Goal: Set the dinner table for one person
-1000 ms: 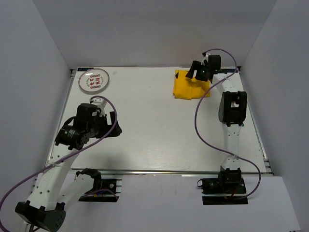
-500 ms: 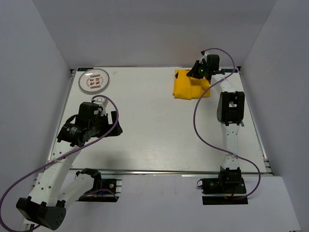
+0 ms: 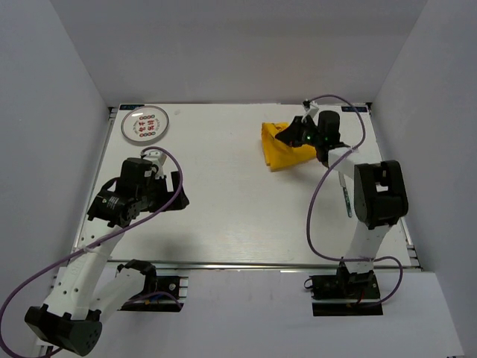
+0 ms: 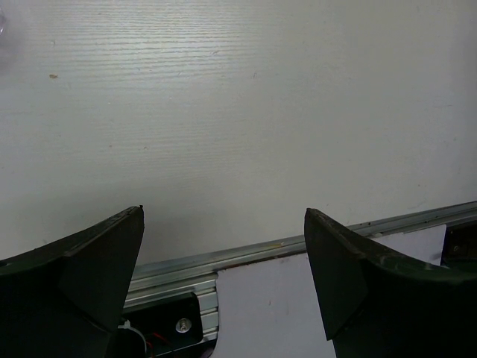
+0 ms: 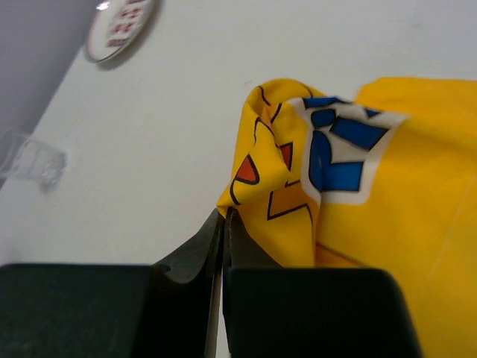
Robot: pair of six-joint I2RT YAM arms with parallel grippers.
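While the white surface (image 3: 238, 216) lies flat ahead of both arm bases, a yellow printed cloth (image 3: 277, 149) sits bunched on its far right part and a patterned plate (image 3: 146, 124) rests in its far left corner. The right pincer (image 5: 223, 224) is clenched on a fold of the cloth. The left pincer (image 4: 223, 216) is released, fingers wide apart, above the near-left part of the surface.

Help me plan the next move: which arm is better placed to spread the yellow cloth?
Right: the right end effector is shut on the yellow printed cloth, while the left end effector hangs open over white plank-grain tabletop.
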